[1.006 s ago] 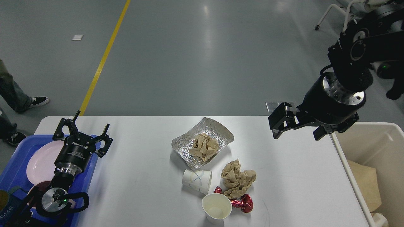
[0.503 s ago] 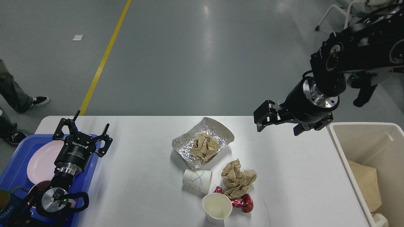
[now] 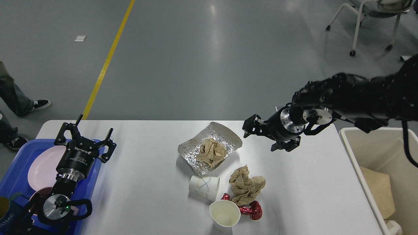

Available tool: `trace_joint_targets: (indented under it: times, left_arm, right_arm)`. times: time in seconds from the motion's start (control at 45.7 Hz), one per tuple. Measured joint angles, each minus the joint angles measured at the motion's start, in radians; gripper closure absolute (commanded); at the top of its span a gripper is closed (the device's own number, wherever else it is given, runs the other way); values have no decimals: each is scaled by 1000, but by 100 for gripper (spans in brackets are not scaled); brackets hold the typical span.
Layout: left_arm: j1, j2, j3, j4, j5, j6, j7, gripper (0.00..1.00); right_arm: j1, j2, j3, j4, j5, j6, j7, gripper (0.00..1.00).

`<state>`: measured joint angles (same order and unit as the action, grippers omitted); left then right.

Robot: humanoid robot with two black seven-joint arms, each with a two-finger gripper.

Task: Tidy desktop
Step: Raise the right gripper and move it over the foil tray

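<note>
Bench [image 3: 137,182] fills lower frame, litter at centre. Right claw [image 3: 252,126], fingers apart, poised beside foil tray [image 3: 225,133], right of centre. Left claw [image 3: 85,134] spread, empty, over blue tray [image 3: 13,176]. Step: approach to pickup. Next: descend, grip foil rim, carry to bin [image 3: 375,153].

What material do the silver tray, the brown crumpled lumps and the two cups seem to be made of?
Silver tray: likely aluminium foil, shiny and finely wrinkled, with bent edges.
Brown lumps: probably matte paper, with sharp creases; another lies in the tray.
Cups: apparently paper, white and matte, with thin rims.
</note>
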<state>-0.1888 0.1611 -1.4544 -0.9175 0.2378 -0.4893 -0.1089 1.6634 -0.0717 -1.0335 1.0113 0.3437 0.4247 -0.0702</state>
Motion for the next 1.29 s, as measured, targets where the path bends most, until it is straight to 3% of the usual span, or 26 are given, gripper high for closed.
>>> trace_joint_targets:
  times: [0.394,0.7,0.919,1.115,1.29]
  left_arm:
    - [0,0,0,0,0,0,0,4]
    - [0,0,1,0,0,0,0,4]
    - [0,0,0,0,0,0,0,4]
    - [0,0,1,0,0,0,0,4]
    - [0,0,1,0,0,0,0,4]
  right_arm:
    - [-322,144,116,-371,71,-15,-4,2]
    - [-504,239,183,-567,37,-114,-5,4]
    - [-557,250,189,-601,19,-194,-4,6]
    - [-570,250,193,-598,18,-257,-2,25]
    - [-578,250,221,-592,19,-261,0,28]
